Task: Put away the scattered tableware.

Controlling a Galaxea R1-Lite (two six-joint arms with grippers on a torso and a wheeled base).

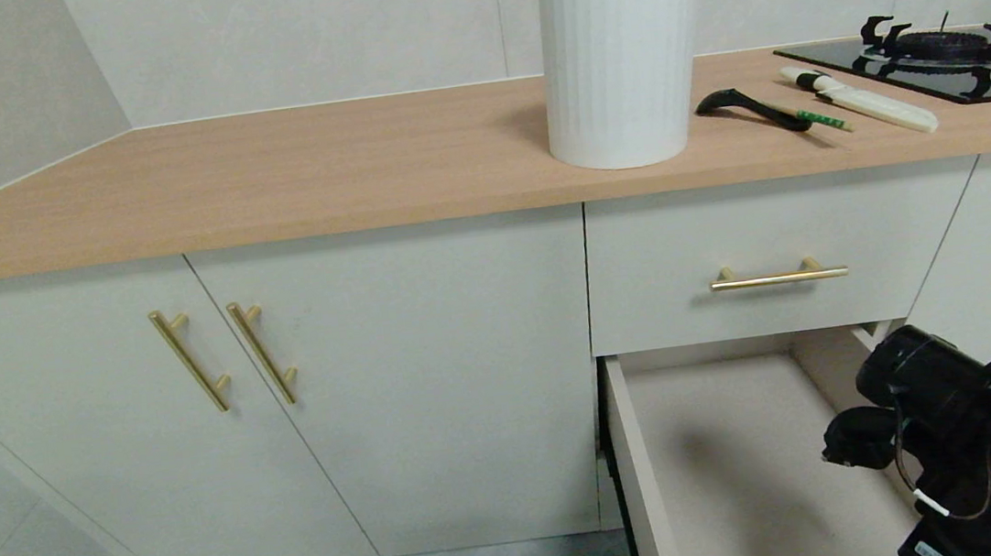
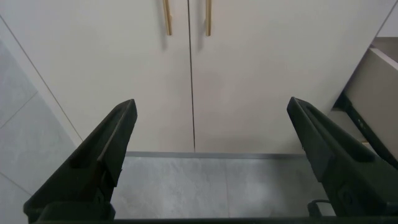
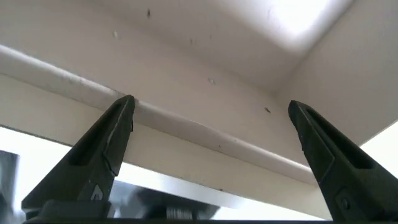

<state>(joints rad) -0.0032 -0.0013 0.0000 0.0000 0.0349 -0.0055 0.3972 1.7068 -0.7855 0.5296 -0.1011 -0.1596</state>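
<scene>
Right tool [image 3: 211,106] is spread wide and holds nothing; it sits low at the open drawer [image 1: 735,455], looking into the bare inside. Left tool [image 2: 211,104] is also spread and holding nothing, facing the cabinet doors [image 2: 186,74] low near the floor. The tableware is all up on the surface [image 1: 263,173], well apart from both tools: a black utensil [image 1: 752,110], a green-banded chopstick [image 1: 824,120] touching or just beside it, and a white knife [image 1: 863,98] between those and the hob [image 1: 942,56]. I read the white piece as a sheathed knife, but can't confirm it from this angle. All three look light, stiff and slim, and they lie flat, so little clearance for fingers underneath. I expect smooth handles, so slip risk. I'd take the black utensil across its handle near the middle and the knife on its handle end, not the blade side. The chopstick will likely roll, so pinch it across the shaft, squarely. A white ribbed cylinder [image 1: 615,54] stands just beside the black utensil, so I'd watch the elbow there.
</scene>
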